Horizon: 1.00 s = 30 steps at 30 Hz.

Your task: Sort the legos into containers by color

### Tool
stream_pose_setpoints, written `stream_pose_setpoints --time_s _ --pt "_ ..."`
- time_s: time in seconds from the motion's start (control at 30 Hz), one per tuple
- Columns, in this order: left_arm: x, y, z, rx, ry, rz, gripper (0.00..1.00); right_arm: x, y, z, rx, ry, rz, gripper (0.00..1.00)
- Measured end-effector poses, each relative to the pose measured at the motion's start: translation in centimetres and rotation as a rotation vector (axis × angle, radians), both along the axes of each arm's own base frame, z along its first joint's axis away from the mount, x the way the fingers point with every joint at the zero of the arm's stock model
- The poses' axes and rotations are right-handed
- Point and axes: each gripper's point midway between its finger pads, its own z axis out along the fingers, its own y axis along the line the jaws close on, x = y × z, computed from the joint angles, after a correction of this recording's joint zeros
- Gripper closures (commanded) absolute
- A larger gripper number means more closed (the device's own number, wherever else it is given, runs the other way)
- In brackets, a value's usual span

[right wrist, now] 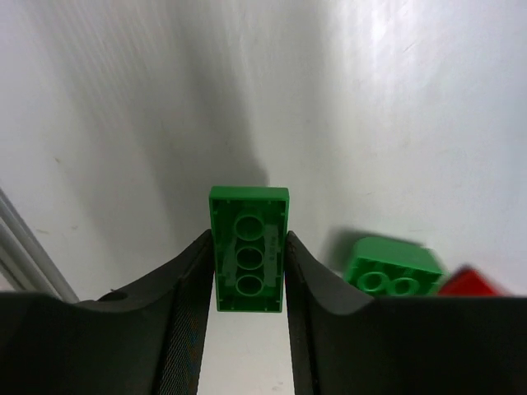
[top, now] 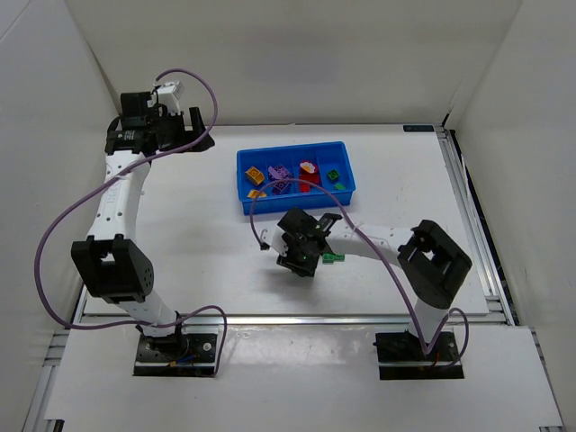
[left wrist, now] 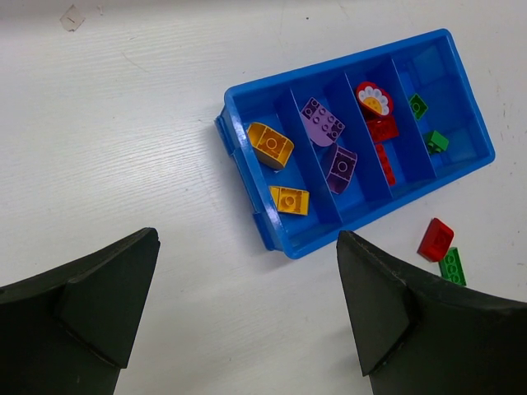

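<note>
Nearly there: blue plastic tray [top: 292,147] is holding most small bricks [left wrist: 322,122], right gripper [right wrist: 249,247] clamping a flat green brick [right wrist: 249,210], red brick [left wrist: 434,239] waiting, left gripper [left wrist: 247,243] gaping.

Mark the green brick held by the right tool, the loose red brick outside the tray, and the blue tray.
held green brick [right wrist: 249,247]: right wrist view, middle of its hollow underside.
red brick [left wrist: 435,239]: left wrist view, its top face.
blue tray [left wrist: 265,226]: left wrist view, outer end wall.
</note>
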Motion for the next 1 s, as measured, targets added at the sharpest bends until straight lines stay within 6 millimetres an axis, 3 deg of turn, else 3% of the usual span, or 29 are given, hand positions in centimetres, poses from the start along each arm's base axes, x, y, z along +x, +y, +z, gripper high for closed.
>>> stream_pose_setpoints --time_s 0.13,0.2,0.27,0.33,0.43,0.53,0.63,0.73,0.83,1.0 --pt "0.0 0.0 0.0 -0.001 0.0 0.0 0.01 2.4 2.6 4.4 0.081 -0.051 -0.021 0.89" --pt "0.0 0.0 0.0 -0.002 0.001 -0.001 0.01 4.8 3.9 7.5 0.163 -0.1 -0.049 0.89" --pt "0.0 -0.2 0.0 -0.005 0.002 -0.007 0.01 8.1 4.1 10.7 0.231 -0.156 -0.105 0.89" --pt "0.0 -0.6 -0.2 -0.009 0.007 -0.015 0.01 12.1 3.1 13.9 0.293 -0.221 -0.182 0.89" --pt "0.1 -1.4 -0.8 -0.008 0.017 -0.042 0.01 18.0 0.0 17.7 0.347 -0.315 -0.308 0.88" --pt "0.2 -2.8 -1.6 -0.011 0.037 -0.081 0.01 23.4 -3.3 19.9 0.371 -0.373 -0.421 0.89" --pt "0.5 -4.0 -2.0 -0.018 0.044 -0.115 0.01 27.6 -6.4 19.4 0.37 -0.367 -0.517 0.88" --pt "0.8 -4.7 -2.0 -0.024 0.042 -0.137 0.01 30.8 -8.6 16.9 0.362 -0.31 -0.597 0.89" --pt "0.9 -5.1 -1.9 -0.03 0.039 -0.155 0.01 31.4 -9.8 12.9 0.334 -0.211 -0.645 0.88" --pt "0.6 -6.5 -2.2 -0.039 0.047 -0.194 0.01 31.0 -9.2 8.4 0.318 -0.071 -0.66 0.82"
